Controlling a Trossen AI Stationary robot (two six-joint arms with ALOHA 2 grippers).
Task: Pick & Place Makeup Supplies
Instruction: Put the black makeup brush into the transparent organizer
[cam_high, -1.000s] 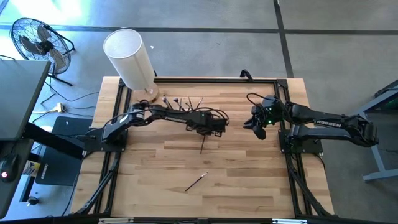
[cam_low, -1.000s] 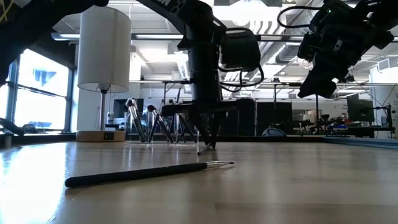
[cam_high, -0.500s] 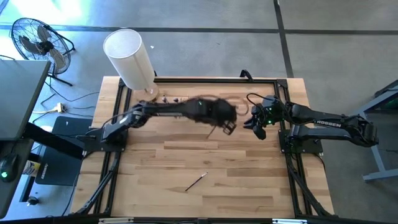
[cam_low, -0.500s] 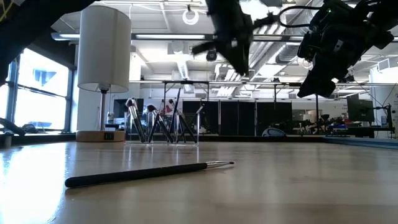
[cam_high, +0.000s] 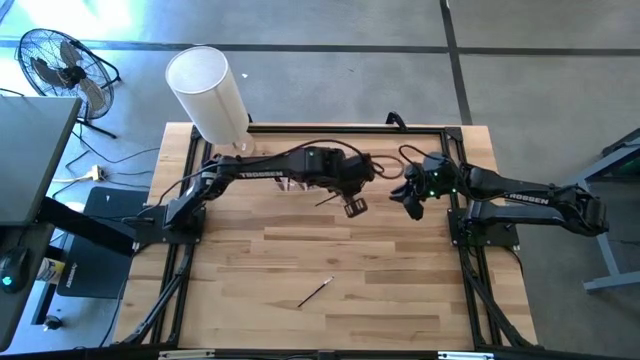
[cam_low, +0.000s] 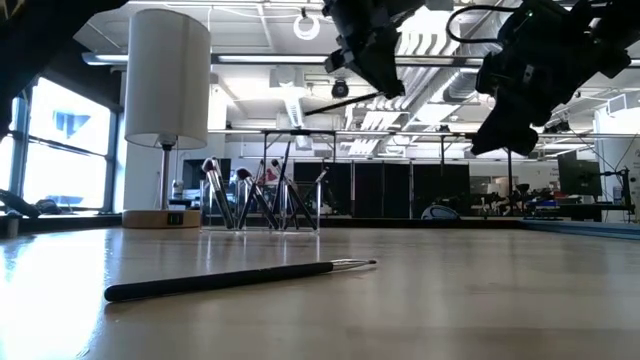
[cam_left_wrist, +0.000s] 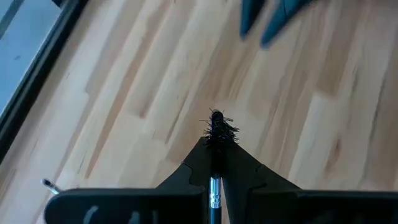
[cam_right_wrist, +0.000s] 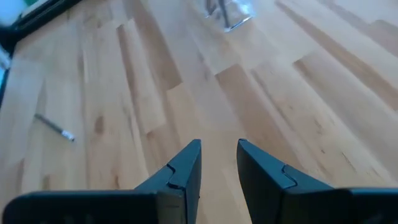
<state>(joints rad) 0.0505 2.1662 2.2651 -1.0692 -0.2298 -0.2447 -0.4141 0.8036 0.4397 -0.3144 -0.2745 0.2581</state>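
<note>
Left pincer (cam_high: 352, 203) raised above counter (cam_high: 400, 290) centre, pinching thin makeup brush (cam_high: 326, 198), bristles poking past fingertips (cam_left_wrist: 186, 174). Right pincer (cam_high: 398, 196) at its 3 o'clock, aloft, fingers slightly parted, holding nothing. Second brush (cam_high: 315, 292) flat on counter toward 6 o'clock. Remaining brushes (cam_low: 262, 195) stand in clear holder (cam_low: 258, 218) at 12 o'clock, beside white cylinder (cam_high: 208, 93).

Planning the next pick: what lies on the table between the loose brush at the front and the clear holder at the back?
Nothing: in the low view, bare wood runs from the loose brush to the clear holder.
</note>
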